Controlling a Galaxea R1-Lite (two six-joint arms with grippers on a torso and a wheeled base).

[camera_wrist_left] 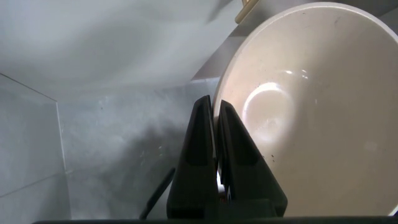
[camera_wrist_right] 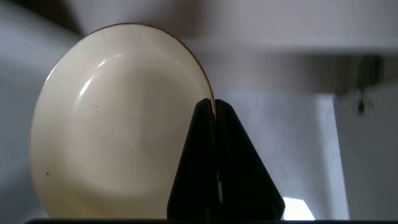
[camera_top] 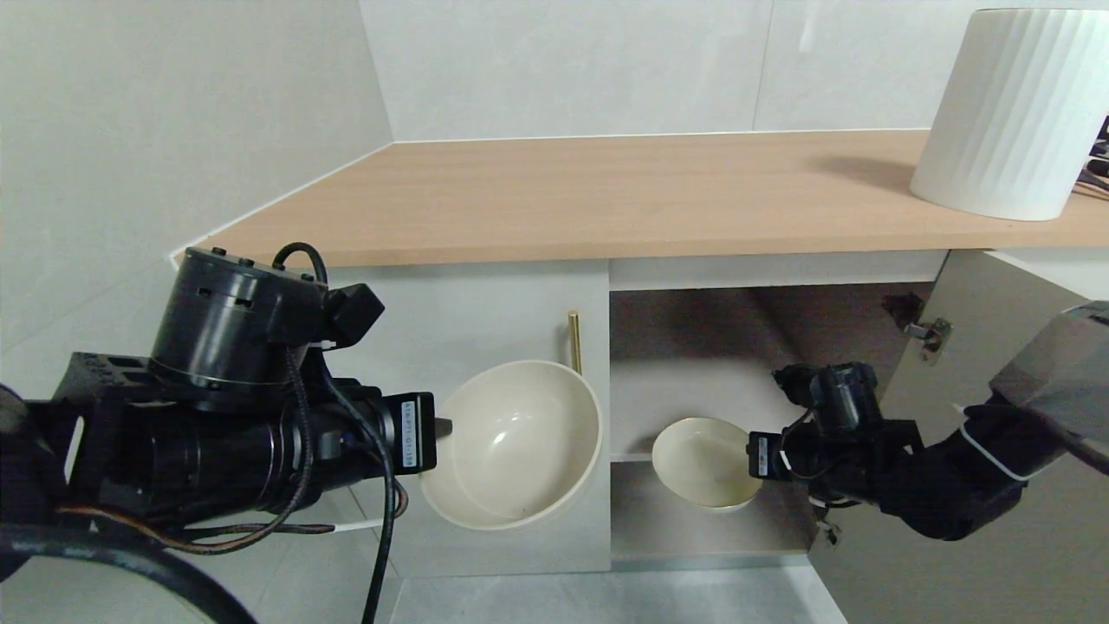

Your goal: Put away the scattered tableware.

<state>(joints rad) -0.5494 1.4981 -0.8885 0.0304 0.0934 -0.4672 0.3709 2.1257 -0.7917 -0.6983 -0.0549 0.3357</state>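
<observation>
A wooden countertop [camera_top: 606, 199] lies across the top of the cabinet [camera_top: 771, 270], which has two doors. The cabinet's left door [camera_top: 485, 312] is closed, and its right door [camera_top: 979, 312] is swung wide open, baring the compartment behind it. One white ribbed cylindrical vessel [camera_top: 1009, 108] stands upright above the cabinet's right end, on the countertop.

There are two bowls, one in each gripper. The large cream bowl [camera_top: 515, 446] [camera_wrist_left: 311, 112] hangs in front of the cabinet's closed left door, tipped on its side with its hollow facing outward. The left gripper [camera_top: 437, 426] [camera_wrist_left: 216, 109] has its fingers pressed together on the rim, one inside and one outside. The smaller cream bowl [camera_top: 703, 464] [camera_wrist_right: 118, 124], which is shallow, is at the cabinet's open right compartment and is also tilted. It seems to sit just inside the opening, though the depth is hard to judge. The right gripper [camera_top: 754, 455] [camera_wrist_right: 214, 109] pinches its rim between closed fingers.

One slim brass handle [camera_top: 573, 341] stands upright at the closed door's inner edge, just above the large bowl. Two metal hinges show on the open door. Each gripper carries one white label, left [camera_top: 407, 433] and right [camera_top: 760, 455], with print too small to read.
</observation>
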